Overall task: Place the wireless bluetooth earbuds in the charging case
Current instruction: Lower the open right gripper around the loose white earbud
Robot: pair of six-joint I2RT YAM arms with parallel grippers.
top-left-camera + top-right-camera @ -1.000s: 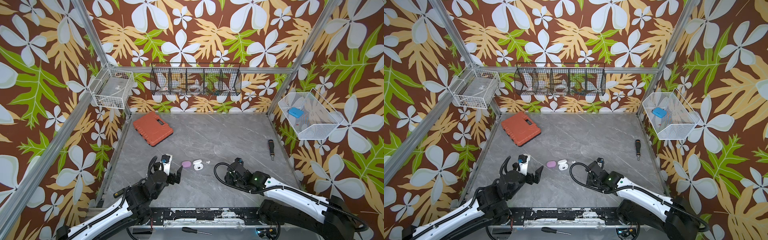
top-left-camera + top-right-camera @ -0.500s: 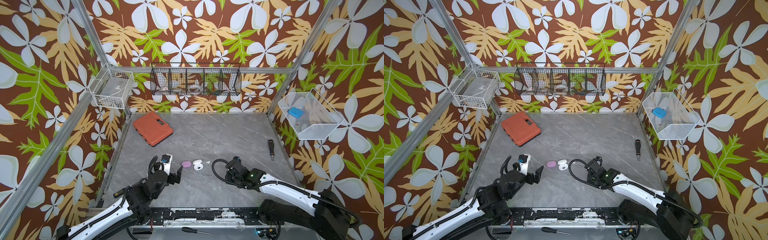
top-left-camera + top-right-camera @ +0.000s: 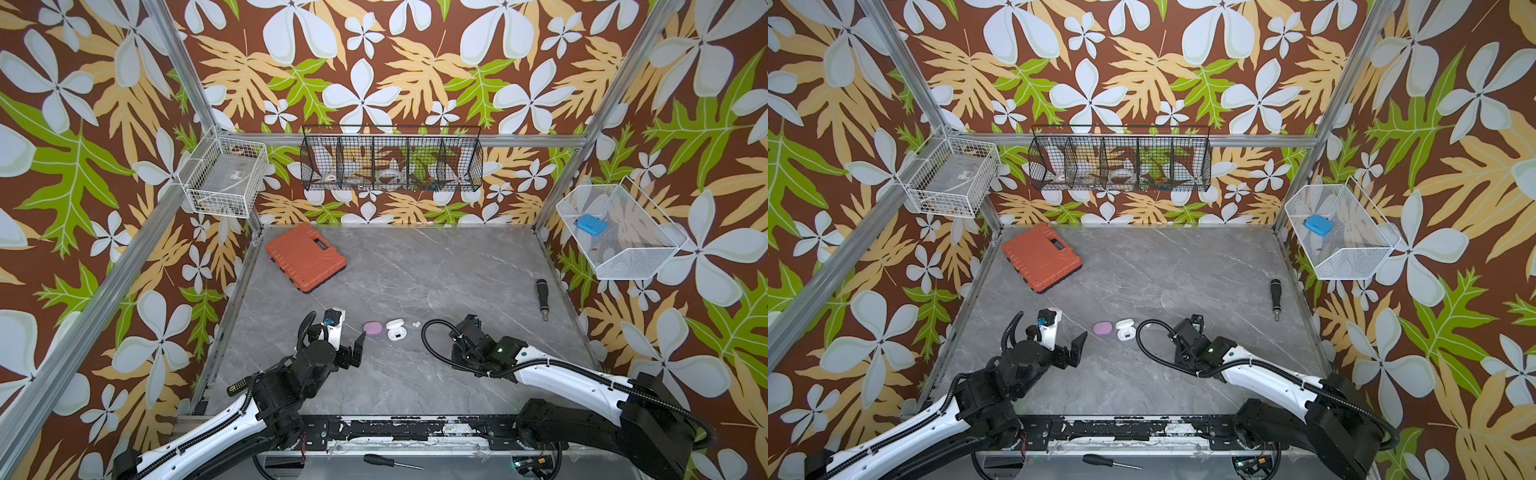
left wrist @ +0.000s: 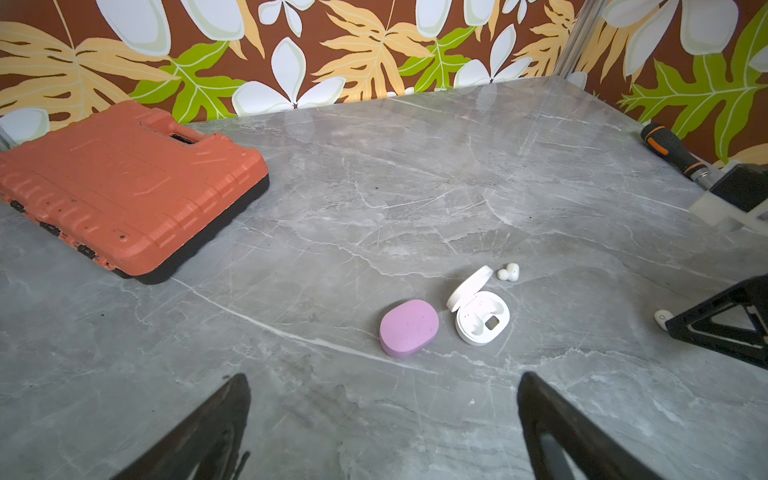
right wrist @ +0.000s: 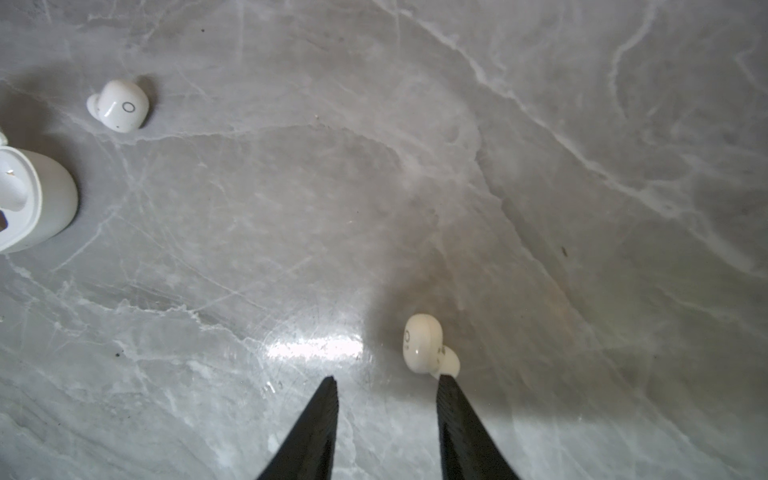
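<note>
An open white charging case [image 3: 396, 329] [image 4: 482, 318] sits near the table's front middle, beside a closed lilac case [image 3: 372, 328] [image 4: 409, 328]. One white earbud [image 4: 509, 272] [image 5: 118, 106] lies just to the right of the white case. A second white earbud [image 5: 424, 343] [image 4: 661, 318] lies on the table further right. It is just past the tips of my right gripper [image 5: 388, 379] and touches one fingertip [image 5: 446, 380]. That gripper points down at the table, partly open, with nothing between its fingers. My left gripper [image 4: 382, 378] hangs wide open and empty, in front of the lilac case.
An orange tool case [image 3: 305, 257] lies at the back left and a black screwdriver [image 3: 542, 297] by the right wall. Wire baskets hang on the left [image 3: 226, 178], back [image 3: 390, 164] and right [image 3: 615, 232] walls. A loose cable [image 3: 432, 336] loops from the right wrist.
The right gripper's jaws have narrowed and the right wrist has shifted slightly to the left. The left arm has not moved.
</note>
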